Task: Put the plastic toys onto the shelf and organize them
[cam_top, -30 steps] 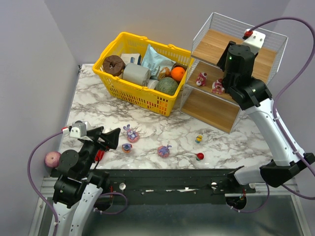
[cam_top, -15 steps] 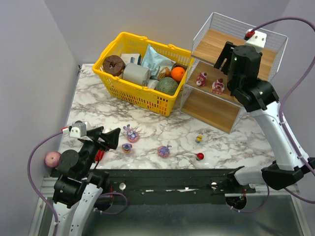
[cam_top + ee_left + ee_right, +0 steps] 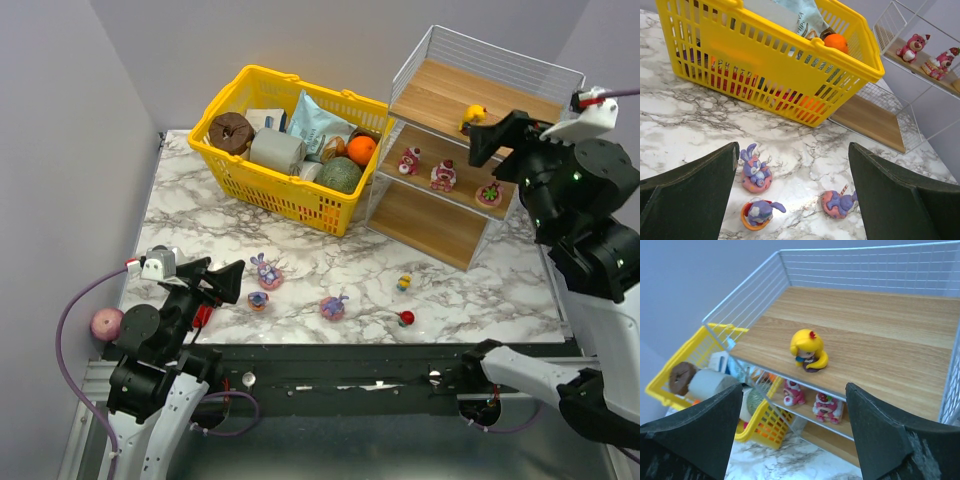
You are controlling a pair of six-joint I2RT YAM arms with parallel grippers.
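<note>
marble tabletop (image 3: 200, 215) carries five loose plastic toys (image 3: 332, 307), not yet shelved. on the shelf (image 3: 440, 95) a yellow-haired figurine (image 3: 809, 351) stands alone on top, pink figures (image 3: 441, 175) one tier down, seemingly sorted by kind. right gripper (image 3: 794, 390) and left gripper (image 3: 794, 147) both gape empty. no legible writing.

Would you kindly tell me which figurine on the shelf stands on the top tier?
The yellow-haired figurine, alone on the top board; the three pink ones sit on the middle tier.
</note>
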